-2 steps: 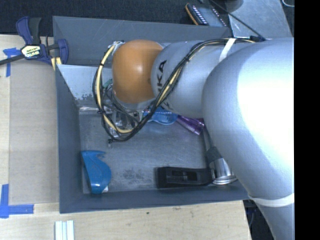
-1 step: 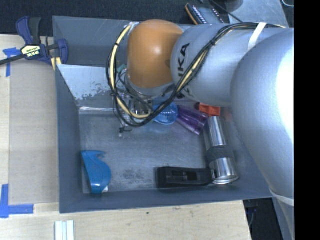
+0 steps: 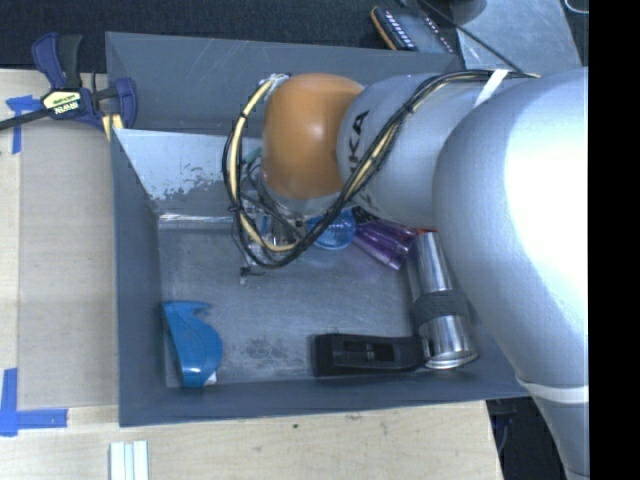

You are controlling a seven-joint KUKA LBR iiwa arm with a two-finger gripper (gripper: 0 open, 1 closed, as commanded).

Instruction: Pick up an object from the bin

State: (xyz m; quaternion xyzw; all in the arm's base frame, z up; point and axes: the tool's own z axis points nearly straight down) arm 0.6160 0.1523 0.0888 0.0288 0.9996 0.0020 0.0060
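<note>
Across the right half of the frame the grey arm (image 3: 500, 208) reaches in over the grey metal bin (image 3: 138, 318). Its orange wrist cover (image 3: 305, 136), ringed by yellow and black cables, sits above the upper middle of the bin floor and hides the gripper (image 3: 272, 230) beneath it, so whether the gripper is open, closed or holding anything cannot be told. A silver metal cylinder (image 3: 440, 308) lies along the right wall. A flat black piece (image 3: 365, 355) lies at the lower right, touching the cylinder's end. A blue rounded object (image 3: 192, 343) rests in the lower left corner. Nearest the gripper, just to its right, are a purple piece (image 3: 385, 240) and a clear blue piece (image 3: 335, 233)
</note>
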